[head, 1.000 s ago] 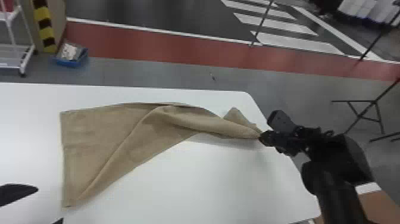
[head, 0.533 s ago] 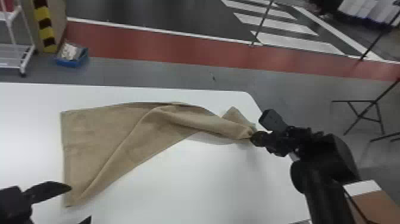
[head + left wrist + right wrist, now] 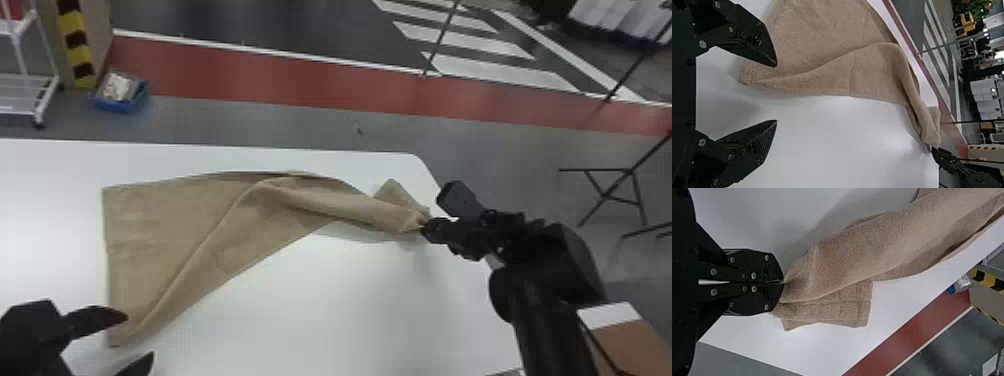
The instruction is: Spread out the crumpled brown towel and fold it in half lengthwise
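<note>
The brown towel [image 3: 165,225] lies on the white table, flat at its left part and twisted into a narrow band toward the right. My right gripper [image 3: 424,226] is at the towel's right end, near the table's right edge. In the right wrist view that gripper [image 3: 782,282] is shut on bunched cloth, with a loose flap beside it. My left gripper [image 3: 140,335] stands open by the towel's near left corner. From the left wrist view, one finger of this gripper [image 3: 777,93] overlaps the corner of the towel [image 3: 828,43]; bare table shows between the two.
The white table [image 3: 325,310] has its rounded far right corner behind the right gripper. A brown and white box [image 3: 630,345] stands beside the right arm. On the floor beyond are a blue bin [image 3: 120,95], a white rack [image 3: 25,95] and a black metal stand [image 3: 610,195].
My left gripper has come in from the left edge toward the towel's near left corner. The right gripper has shifted slightly left with the towel's end in it, so the band has slackened a little.
</note>
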Robot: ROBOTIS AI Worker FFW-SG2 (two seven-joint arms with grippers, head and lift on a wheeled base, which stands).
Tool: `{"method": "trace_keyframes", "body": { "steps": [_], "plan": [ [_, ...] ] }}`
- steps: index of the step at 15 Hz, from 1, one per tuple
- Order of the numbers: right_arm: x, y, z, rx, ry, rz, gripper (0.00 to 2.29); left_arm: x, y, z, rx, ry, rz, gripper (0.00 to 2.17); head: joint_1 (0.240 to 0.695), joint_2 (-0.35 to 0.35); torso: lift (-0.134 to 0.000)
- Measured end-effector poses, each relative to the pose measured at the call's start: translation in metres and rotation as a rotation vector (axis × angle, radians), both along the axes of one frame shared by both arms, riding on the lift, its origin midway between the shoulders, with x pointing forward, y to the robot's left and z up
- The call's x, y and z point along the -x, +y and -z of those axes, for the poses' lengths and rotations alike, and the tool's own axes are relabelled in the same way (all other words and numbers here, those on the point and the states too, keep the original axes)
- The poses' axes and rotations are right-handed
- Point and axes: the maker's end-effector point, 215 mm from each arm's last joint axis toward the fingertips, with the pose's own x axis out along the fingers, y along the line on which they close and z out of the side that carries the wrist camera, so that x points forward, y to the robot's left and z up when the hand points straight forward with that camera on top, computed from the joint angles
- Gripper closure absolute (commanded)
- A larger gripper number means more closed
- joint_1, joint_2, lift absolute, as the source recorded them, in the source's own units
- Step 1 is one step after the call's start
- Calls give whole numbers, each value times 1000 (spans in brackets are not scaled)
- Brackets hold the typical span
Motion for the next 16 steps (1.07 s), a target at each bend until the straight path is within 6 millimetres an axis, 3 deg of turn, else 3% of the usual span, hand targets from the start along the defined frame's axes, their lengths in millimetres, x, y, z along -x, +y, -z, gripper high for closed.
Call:
{"method": "trace_keyframes", "body": {
  "steps": [2, 4, 9, 10, 11, 14, 15, 16],
  "plan": [
    [-1, 0, -1, -4, -3, 3, 1204, -3, -2, 2, -2, -1, 2, 454, 695, -350, -125],
    [-2, -1, -3, -6, -6, 4, 1204, -4, -2, 5, -6, 2, 4, 603, 695, -350, -125],
    [-2, -3, -4, -6, -8, 8, 1204, -8, 2, 14, -24, 12, -2, 603, 695, -350, -125],
    [-2, -4, -4, -6, -8, 8, 1204, -8, 3, 15, -26, 13, -2, 707, 695, -350, -125],
    [-2, -4, -4, -6, -8, 9, 1204, -8, 3, 16, -28, 15, -3, 967, 695, -350, -125],
    [-2, -2, -3, -7, -6, 7, 1204, -13, 8, 19, -31, 7, -20, 1025, 695, -350, -125],
    [-2, -1, -3, -8, -6, 6, 1204, -15, 11, 20, -31, 8, -25, 1237, 695, -350, -125],
    [-2, -1, -3, -10, -6, 6, 1204, -15, 13, 20, -30, 10, -28, 1582, 695, -350, -125]
  ]
}}
